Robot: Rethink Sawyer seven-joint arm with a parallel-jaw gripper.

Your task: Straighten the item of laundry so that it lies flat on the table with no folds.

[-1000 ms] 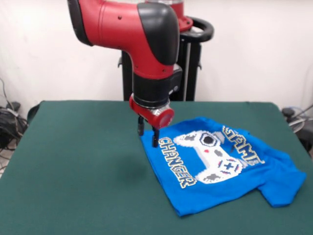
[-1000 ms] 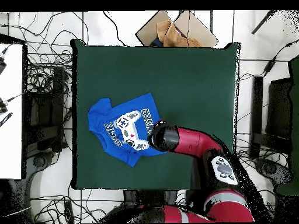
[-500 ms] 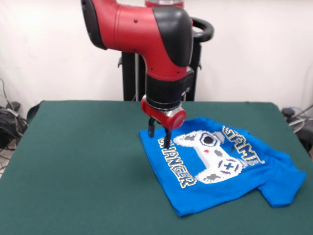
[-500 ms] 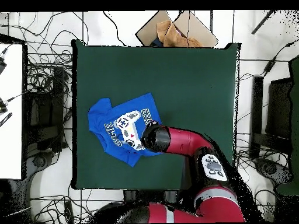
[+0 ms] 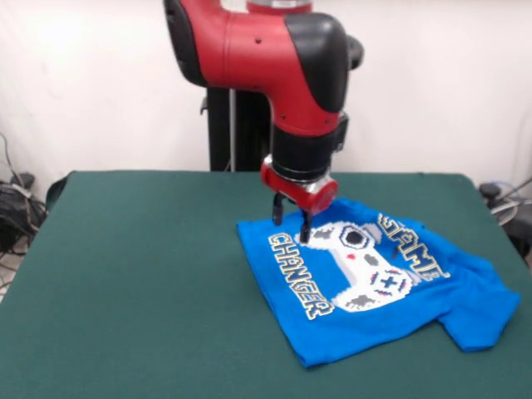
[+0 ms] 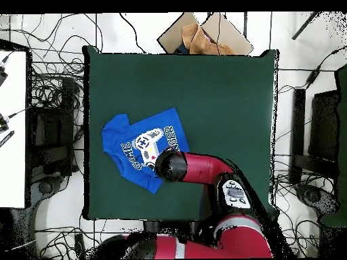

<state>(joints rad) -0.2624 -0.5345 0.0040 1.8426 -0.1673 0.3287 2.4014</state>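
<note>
The item of laundry is a bright blue T-shirt lying print-up on the right half of the green table. Its sleeve at the right end looks bunched. My gripper points straight down over the shirt's upper left part, at the left end of the controller print. Its two fingers stand apart, open, with nothing between them, and the tips are at or just above the cloth. In the overhead view the shirt lies at the table's left side, and the arm's red and black head covers its lower right part and hides the gripper.
A cardboard box sits beyond the table's far edge in the overhead view. Cables lie all around the table, and a white surface stands to the left. The black pedestal rises behind the table.
The arm has moved from the shirt's left edge, by the "CHANGER" lettering, to over the controller print. The shirt lies much as before.
</note>
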